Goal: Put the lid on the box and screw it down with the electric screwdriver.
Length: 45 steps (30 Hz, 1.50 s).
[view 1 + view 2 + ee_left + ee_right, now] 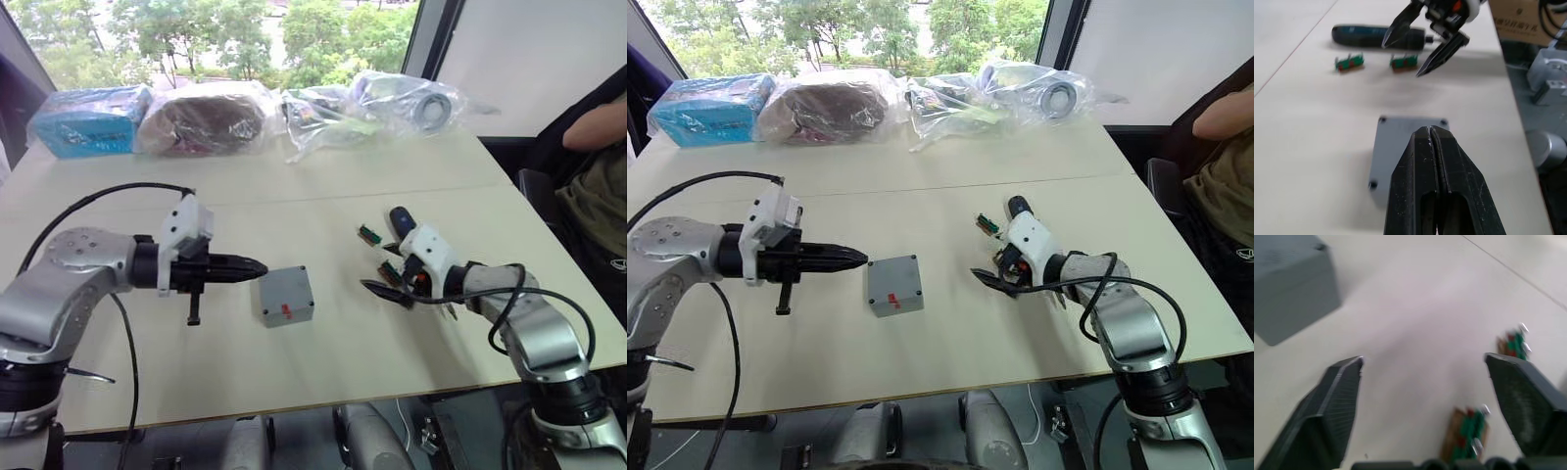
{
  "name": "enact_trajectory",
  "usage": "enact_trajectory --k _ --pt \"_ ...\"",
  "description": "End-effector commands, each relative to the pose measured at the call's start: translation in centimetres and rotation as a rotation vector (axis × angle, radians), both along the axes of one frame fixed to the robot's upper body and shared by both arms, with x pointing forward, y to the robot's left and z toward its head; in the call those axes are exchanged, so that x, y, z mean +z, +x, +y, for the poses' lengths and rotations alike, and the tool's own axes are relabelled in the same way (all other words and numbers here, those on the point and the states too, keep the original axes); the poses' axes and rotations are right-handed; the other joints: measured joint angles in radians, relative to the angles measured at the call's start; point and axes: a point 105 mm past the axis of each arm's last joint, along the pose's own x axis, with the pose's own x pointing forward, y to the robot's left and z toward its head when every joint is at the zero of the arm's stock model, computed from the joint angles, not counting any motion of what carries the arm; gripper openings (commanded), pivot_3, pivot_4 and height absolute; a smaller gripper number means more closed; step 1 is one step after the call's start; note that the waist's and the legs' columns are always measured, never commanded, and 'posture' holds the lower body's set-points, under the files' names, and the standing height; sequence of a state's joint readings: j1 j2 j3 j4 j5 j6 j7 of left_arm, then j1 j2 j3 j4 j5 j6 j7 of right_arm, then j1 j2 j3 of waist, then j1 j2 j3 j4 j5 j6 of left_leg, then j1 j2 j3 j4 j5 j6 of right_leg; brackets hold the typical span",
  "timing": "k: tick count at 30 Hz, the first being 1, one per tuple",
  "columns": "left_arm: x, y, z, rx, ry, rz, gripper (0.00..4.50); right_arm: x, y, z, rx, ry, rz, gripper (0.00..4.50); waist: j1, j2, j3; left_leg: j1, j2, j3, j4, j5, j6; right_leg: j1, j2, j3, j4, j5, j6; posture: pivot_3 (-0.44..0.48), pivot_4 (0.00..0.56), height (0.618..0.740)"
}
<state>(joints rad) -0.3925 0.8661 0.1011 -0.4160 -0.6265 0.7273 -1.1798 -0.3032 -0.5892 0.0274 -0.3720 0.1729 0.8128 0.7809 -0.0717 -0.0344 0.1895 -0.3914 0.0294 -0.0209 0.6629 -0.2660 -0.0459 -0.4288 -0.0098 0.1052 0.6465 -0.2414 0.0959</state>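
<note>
pale wooden table [323, 176]; two green-brown connector blocks [1349, 62] [1404, 62] lying apart; clear plastic bags [392, 103] along far edge, teal box [83, 132] among them; seated person [598, 186] at right.

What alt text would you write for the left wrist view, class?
The left gripper, jaws shut, hovers over the grey lid on the box. Beyond, the open right gripper hangs above two connector blocks and the electric screwdriver.

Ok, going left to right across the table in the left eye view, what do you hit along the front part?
Left gripper → grey box with the lid on it → right gripper, which sits over the connector blocks and the electric screwdriver.
</note>
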Motion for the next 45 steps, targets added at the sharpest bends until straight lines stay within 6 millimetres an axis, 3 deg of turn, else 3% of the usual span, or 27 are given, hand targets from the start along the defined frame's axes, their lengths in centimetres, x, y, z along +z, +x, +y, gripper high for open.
enact_trajectory --k 1,8,23,26,28,35,42,45 --pt "0.8 -0.2 -0.6 -0.018 -0.013 -0.032 0.0 0.8 0.1 -0.6 -0.081 0.045 0.026 4.3 0.001 0.0 0.0 0.0 0.0 0.0 0.0 0.0 0.0 0.0 0.0 0.0 0.0 0.0 0.0 0.0 0.15 0.74" --pt "0.7 0.1 -1.0 -0.028 -0.009 -0.041 0.0 0.2 0.5 -1.1 -0.189 0.112 0.13 4.3 0.001 0.0 0.0 0.0 0.0 0.0 0.0 0.0 0.0 0.0 0.0 0.0 -0.001 0.0 0.0 0.0 0.15 0.74" --pt "0.9 0.3 -1.5 -0.038 -0.008 -0.06 0.0 0.1 0.6 -2.0 -0.261 0.139 0.155 4.3 0.001 0.0 0.001 -0.001 0.0 0.0 0.0 0.0 0.0 0.0 -0.001 0.0 -0.002 0.0 0.0 0.0 0.15 0.74" --pt "0.9 0.4 -1.6 -0.04 -0.006 -0.062 0.0 -0.1 0.6 -2.1 -0.264 0.133 0.158 3.68 0.001 0.0 0.001 -0.001 0.0 0.0 0.0 0.0 0.0 0.0 -0.001 0.0 -0.002 0.0 0.0 0.0 0.15 0.74" --pt "0.9 0.4 -1.7 -0.041 -0.007 -0.063 0.0 -0.2 0.6 -2.3 -0.271 0.127 0.163 3.0 0.001 0.0 0.001 -0.001 0.0 0.0 0.0 0.0 0.0 0.0 -0.001 0.0 -0.002 0.0 0.0 0.0 0.15 0.74" --pt "1.0 0.5 -1.8 -0.042 -0.008 -0.07 0.0 -0.3 0.5 -2.3 -0.271 0.115 0.176 0.13 0.001 0.0 0.001 -0.001 0.0 0.0 0.0 0.0 0.0 0.0 0.0 0.0 -0.003 0.0 0.0 0.0 0.15 0.74" --pt "1.1 0.6 -1.8 -0.039 -0.008 -0.075 0.0 -0.1 0.4 -2.2 -0.264 0.108 0.173 0.04 0.001 0.0 0.001 -0.001 0.0 0.0 -0.001 0.0 0.0 0.0 -0.001 0.0 -0.003 0.0 0.0 0.0 0.15 0.74" --pt "0.9 0.6 -1.6 -0.03 0.001 -0.072 0.0 1.4 0.9 -2.4 -0.274 0.129 0.117 0.04 0.001 0.0 0.001 -0.001 0.0 0.0 -0.001 0.0 0.0 0.0 -0.001 0.0 -0.003 0.0 0.0 0.0 0.15 0.74"
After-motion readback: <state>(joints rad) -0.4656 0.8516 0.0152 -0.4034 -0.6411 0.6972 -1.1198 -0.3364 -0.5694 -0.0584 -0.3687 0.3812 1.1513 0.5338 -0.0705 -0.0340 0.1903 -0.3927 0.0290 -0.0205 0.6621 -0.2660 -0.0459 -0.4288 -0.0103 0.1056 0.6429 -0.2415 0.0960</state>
